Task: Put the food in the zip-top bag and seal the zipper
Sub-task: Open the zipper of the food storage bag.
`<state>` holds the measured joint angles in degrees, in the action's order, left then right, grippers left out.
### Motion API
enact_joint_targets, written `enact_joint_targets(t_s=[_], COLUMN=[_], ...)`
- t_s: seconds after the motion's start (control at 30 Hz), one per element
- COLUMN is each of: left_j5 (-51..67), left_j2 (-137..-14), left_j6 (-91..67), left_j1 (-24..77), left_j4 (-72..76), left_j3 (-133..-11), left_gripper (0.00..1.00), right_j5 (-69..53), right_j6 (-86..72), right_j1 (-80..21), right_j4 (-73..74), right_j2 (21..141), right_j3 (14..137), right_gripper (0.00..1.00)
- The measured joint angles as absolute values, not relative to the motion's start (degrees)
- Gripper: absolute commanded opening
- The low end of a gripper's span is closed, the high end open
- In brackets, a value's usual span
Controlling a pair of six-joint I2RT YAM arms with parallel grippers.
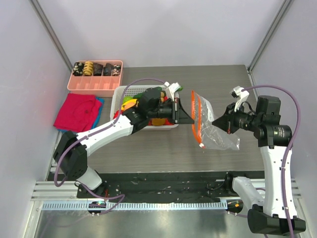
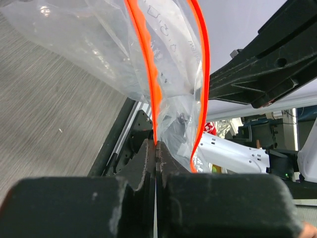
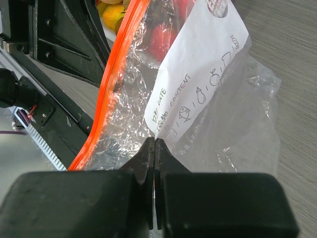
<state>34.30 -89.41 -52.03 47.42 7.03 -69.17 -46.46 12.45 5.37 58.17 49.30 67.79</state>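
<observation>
The clear zip-top bag (image 1: 216,136) hangs in the air between both grippers, its mouth facing left. My left gripper (image 1: 192,118) is shut on one lip of the orange-red zipper (image 2: 148,74). The other lip (image 2: 204,69) bows away, so the mouth gapes. My right gripper (image 1: 214,122) is shut on the bag's wall at its white label (image 3: 198,84). In the right wrist view the zipper (image 3: 106,94) runs up the left side. The food (image 1: 130,102) lies in the white basket (image 1: 119,97), mostly hidden under my left arm. Red fruit (image 3: 159,39) shows through the plastic.
A pink divided tray (image 1: 96,85) with small rolls stands at the back left. A red cloth (image 1: 77,111) lies in front of it. The basket sits just left of the bag. White walls and corner posts close in the table on three sides.
</observation>
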Motion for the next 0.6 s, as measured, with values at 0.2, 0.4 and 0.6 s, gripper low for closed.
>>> enact_joint_targets(t_s=[0.2,0.4,0.6], left_j5=[34.0,30.7,28.6], left_j2=[-88.7,-88.8,-90.0], left_j6=[-52.1,-51.3,-49.5], left_j1=[47.1,47.4,49.0], left_j4=[7.0,2.4,0.0], left_j3=[-69.2,-72.8,-77.9], left_gripper=[0.0,0.0,0.0], right_j5=[-46.8,-42.5,-44.3], right_j6=[10.8,9.9,8.4], right_j1=[5.4,5.4,5.4], right_j4=[57.6,60.4,62.2], right_j2=[51.8,58.7,57.5], right_j3=[67.0,71.6,79.5], right_gripper=[0.78,0.84,0.85])
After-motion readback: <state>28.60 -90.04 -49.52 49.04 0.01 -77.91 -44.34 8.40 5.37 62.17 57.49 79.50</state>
